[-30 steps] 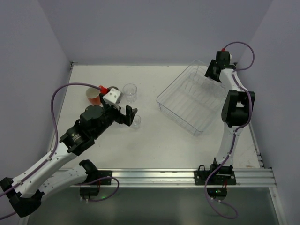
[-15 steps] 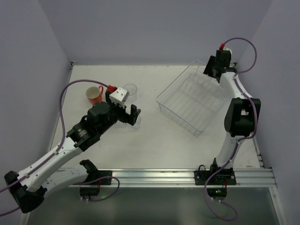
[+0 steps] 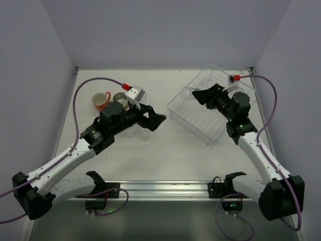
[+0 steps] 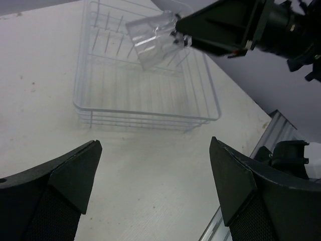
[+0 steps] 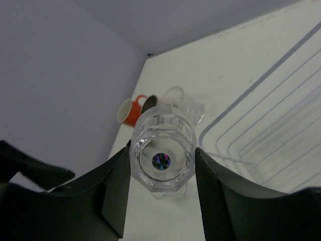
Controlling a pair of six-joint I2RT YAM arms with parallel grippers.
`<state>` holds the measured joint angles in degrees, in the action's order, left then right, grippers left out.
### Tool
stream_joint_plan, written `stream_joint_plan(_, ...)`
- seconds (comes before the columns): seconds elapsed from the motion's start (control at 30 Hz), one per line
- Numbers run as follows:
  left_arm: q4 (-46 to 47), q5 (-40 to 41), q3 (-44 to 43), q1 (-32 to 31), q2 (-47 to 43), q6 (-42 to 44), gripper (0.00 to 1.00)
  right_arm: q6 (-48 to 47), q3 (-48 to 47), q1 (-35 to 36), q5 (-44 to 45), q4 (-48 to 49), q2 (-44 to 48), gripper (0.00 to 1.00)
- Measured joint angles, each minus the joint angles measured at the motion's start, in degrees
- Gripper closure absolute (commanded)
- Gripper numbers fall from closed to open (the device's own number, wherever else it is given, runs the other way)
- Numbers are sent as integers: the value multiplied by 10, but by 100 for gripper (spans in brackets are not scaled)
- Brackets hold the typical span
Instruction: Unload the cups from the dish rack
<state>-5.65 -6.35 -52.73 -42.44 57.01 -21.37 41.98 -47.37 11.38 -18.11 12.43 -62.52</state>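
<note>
Clear tumbler point(image 4: 153, 42) in right gripper's point(image 5: 162, 166) grip over rack point(image 4: 145, 113); left gripper point(image 4: 154, 145) wide above bench point(image 4: 40, 75).

Orange-red mug point(image 3: 100, 102); clear faceted tumbler point(image 5: 162, 156); clear, line-ribbed dish rack point(image 3: 198, 120); white table point(image 3: 165, 155)

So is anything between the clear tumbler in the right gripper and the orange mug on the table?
Yes: the left gripper, open, and its black arm sit over the table roughly between the clear faceted tumbler and the orange-red handled mug.
</note>
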Motion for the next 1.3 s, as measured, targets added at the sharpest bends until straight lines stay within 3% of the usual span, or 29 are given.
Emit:
stream_joint_plan(0.23, 64, -82, 0, 0, 66, -86, 14, 151, 153, 31, -123, 126, 58, 70)
stream_joint_plan(0.53, 148, -147, 1, 0, 94, -160, 27, 225, 169, 48, -189, 237, 74, 70)
stream_joint_plan(0.63, 173, -163, 1, 0, 104, -177, 40, 238, 176, 57, -195, 258, 69, 70)
stream_joint_plan(0.67, 180, -167, 1, 0, 107, -181, 52, 242, 179, 59, -200, 264, 66, 70)
stream_joint_plan(0.83, 198, -174, 13, 6, 113, -201, 85, 266, 186, 63, -210, 305, 48, 69)
stream_joint_plan(0.87, 200, -177, 15, 6, 113, -206, 97, 269, 187, 63, -211, 313, 43, 68)
stream_joint_plan(0.9, 203, -178, 15, 7, 112, -213, 100, 271, 188, 63, -211, 320, 38, 65)
stream_joint_plan(1.0, 198, -179, 15, 6, 103, -208, 100, 280, 190, 64, -211, 335, 24, 36)
stream_joint_plan(1.03, 186, -175, 13, 6, 99, -200, 100, 281, 192, 67, -211, 335, 22, 20)
stream_joint_plan(1.07, 162, -158, 7, 4, 97, -183, 100, 286, 194, 70, -214, 335, 21, 15)
stream_joint_plan(1.2, 11, -72, -54, 2, 96, -115, 100, 278, 198, 76, -219, 327, 24, 2)
stream_joint_plan(1.3, -102, 10, -111, 2, 97, -66, 100, 252, 197, 76, -213, 282, 51, 1)
